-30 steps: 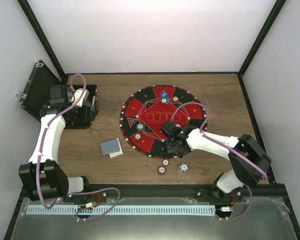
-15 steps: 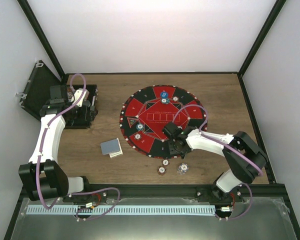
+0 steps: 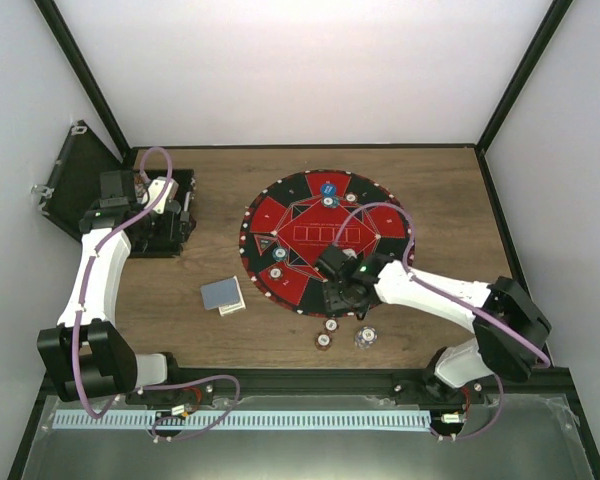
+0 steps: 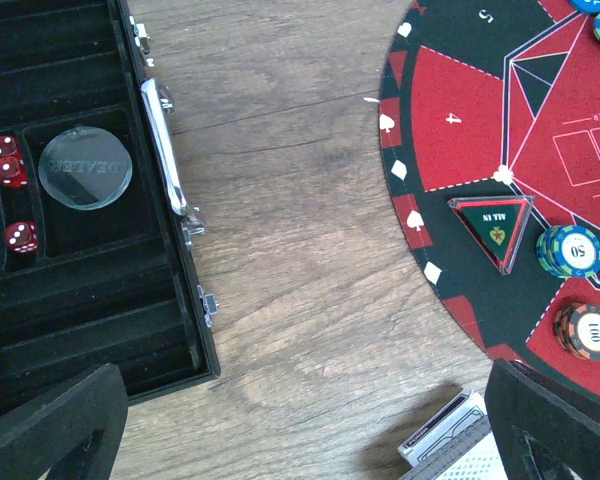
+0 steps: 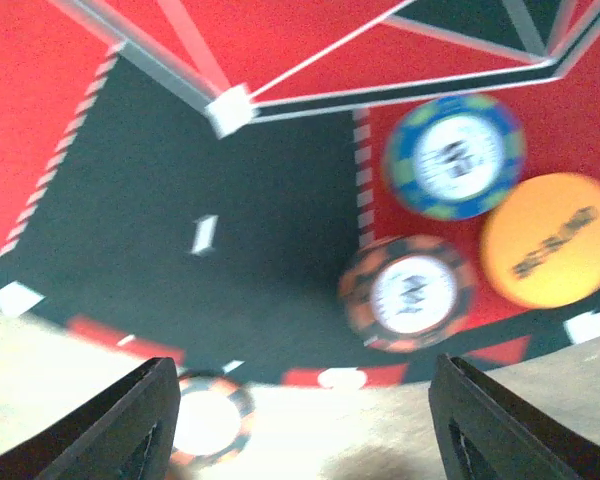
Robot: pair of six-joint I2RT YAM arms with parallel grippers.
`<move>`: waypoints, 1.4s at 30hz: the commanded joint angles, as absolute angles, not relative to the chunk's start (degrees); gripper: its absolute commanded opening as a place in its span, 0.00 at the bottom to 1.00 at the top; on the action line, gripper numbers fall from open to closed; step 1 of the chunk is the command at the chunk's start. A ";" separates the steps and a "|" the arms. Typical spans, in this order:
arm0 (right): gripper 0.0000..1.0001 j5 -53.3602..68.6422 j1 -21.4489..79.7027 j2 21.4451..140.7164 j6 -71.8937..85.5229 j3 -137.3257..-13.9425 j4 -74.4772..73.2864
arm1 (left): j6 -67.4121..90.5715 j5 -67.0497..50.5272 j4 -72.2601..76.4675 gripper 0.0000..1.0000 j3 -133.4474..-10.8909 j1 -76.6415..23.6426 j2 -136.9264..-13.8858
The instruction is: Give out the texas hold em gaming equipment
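Looks like the chip drop at the mat's near seat, and both pincers are empty!
The round mat [image 3: 298, 205] fills the middle and the black case [image 4: 80, 300] sits far left, the left gripper [image 4: 305, 400] spread wide over its edge. The right gripper [image 5: 302, 368] hangs open over the mat's near rim. The card deck [image 3: 223, 295] lies on bare wood, while a dark red chip [image 5: 408, 293], blue chip [image 5: 455, 155] and orange button [image 5: 552, 240] cluster on the mat. Next, I'd say: drop onto the loose chip [image 5: 208, 415] just off the rim.

High overview, two wrist close-ups, shared mat [image 3: 280, 215]
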State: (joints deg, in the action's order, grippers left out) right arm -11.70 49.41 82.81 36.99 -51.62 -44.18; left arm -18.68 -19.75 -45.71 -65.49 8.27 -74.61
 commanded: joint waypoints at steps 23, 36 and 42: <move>0.74 -7.72 71.12 91.07 46.20 -56.74 -47.64 | -19.43 -20.43 -45.35 1.00 -65.36 8.61 -74.00; 0.72 -10.85 63.97 81.13 47.13 -55.55 -54.35 | -19.25 -21.03 -45.37 1.00 -65.37 8.61 -74.09; 0.72 -10.41 60.32 76.85 49.61 -52.98 -56.77 | -19.24 -21.17 -45.10 1.00 -65.08 8.67 -73.97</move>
State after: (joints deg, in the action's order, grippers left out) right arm -9.54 61.49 78.48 46.83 -54.57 -53.43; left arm -18.70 -20.03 -45.71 -65.49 8.27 -74.61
